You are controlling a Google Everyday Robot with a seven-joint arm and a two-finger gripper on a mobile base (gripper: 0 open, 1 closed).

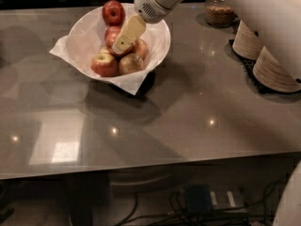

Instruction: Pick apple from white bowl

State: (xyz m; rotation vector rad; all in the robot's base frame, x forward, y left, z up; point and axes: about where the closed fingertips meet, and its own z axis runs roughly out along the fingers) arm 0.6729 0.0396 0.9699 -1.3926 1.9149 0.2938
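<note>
The white bowl [160, 41], lined with white paper whose corners stick out, stands at the back left of the grey table. It holds several apples. The large orange-red apple [111, 34] lies in the middle of the pile, partly hidden by my gripper. A darker crimson apple [114, 12] sits at the bowl's back rim. Smaller yellow-green, red-blushed apples [104, 64] lie at the front. My gripper [118, 46] reaches down toward the bowl from the upper right, right at the orange-red apple. It is open and does not grip the apple.
Two stacks of off-white paper plates [275, 65] stand at the table's right edge on a dark mat. A glass jar with brown contents [219, 11] stands at the back. The table's front edge [141, 166] runs across below, with cables on the floor underneath.
</note>
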